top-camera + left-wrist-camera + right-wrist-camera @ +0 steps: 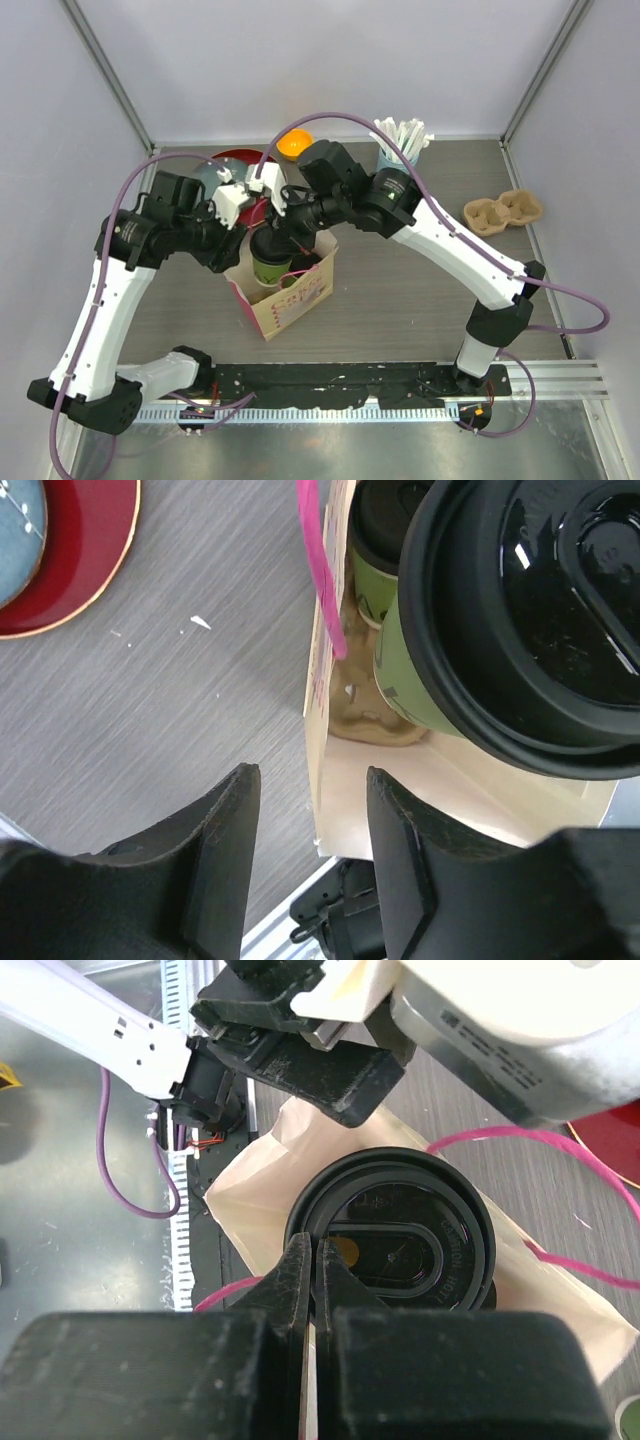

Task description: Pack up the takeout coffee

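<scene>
A green paper cup with a black lid [268, 262] hangs in the mouth of a tan paper bag [295, 300] with pink handles. My right gripper [313, 1250] is shut on the rim of this cup's lid [400, 1250]; it also shows in the top view [277, 232]. A second green cup with a black lid [372, 550] stands deeper inside the bag, beside the held cup [540, 610]. My left gripper [312, 790] is open, its fingers either side of the bag's left wall [345, 800]; it also shows in the top view [235, 240].
A red plate [235, 165] with a blue item on it sits behind the bag. An orange bowl [294, 143] and a light-blue cup of white sticks [400, 145] stand at the back. A cardboard cup carrier [503, 212] lies at the right.
</scene>
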You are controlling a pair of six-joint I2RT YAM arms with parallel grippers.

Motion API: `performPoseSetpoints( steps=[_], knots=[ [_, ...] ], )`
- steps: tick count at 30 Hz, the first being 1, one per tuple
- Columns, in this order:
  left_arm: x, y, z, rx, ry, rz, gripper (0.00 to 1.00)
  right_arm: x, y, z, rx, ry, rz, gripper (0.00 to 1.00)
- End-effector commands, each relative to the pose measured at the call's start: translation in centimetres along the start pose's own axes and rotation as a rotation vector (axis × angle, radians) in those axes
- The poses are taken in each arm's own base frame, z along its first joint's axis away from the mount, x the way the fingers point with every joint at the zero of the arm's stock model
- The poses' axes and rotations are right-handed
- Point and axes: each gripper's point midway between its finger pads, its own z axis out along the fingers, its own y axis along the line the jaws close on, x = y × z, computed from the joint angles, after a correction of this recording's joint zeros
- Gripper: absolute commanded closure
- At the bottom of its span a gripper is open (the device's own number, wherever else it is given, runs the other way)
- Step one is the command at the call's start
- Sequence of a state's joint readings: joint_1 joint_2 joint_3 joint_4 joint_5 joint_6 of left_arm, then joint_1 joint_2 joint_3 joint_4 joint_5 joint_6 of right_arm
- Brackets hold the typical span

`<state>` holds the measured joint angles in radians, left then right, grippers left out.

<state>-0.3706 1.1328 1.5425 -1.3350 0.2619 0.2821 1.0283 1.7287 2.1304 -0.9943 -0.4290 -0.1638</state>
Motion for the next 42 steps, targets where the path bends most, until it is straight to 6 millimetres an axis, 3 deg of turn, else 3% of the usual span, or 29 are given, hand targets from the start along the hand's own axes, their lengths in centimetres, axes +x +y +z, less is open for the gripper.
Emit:
performPoseSetpoints(
  steps=[1,6,9,10,12,17,29,42],
  knots=[
    [1.7,0.0,0.2,-0.008,0.051,-0.049,0.52,-1.9,1.7,0.6,-0.085,-0.081,-0.109,0.99],
    [2.2,-0.5,1.3,0.036,0.074,-0.066,0.60,-0.7,1.9,1.8,-0.111,-0.045,-0.131,0.99],
    [2.3,0.0,1.8,0.017,0.075,-0.062,0.80,0.3,2.3,2.7,-0.137,-0.018,-0.145,0.99],
    [2.2,-0.1,1.9,0.019,0.074,-0.064,0.91,0.8,2.1,3.0,-0.139,-0.005,-0.148,0.99],
    [2.1,-0.1,1.9,0.023,0.067,-0.062,1.00,1.8,1.8,3.7,-0.143,0.029,-0.156,0.99],
    [1.5,-1.1,1.7,0.076,0.034,-0.058,1.00,3.4,2.5,5.5,-0.232,0.037,-0.219,0.99],
    [1.1,-1.8,1.9,0.125,0.020,-0.058,1.00,7.8,1.1,9.4,-0.288,0.100,-0.368,0.99],
    [-0.1,-1.4,2.4,0.131,-0.013,-0.068,1.00,15.0,-0.9,12.1,-0.284,0.309,-0.323,0.99]
  ],
)
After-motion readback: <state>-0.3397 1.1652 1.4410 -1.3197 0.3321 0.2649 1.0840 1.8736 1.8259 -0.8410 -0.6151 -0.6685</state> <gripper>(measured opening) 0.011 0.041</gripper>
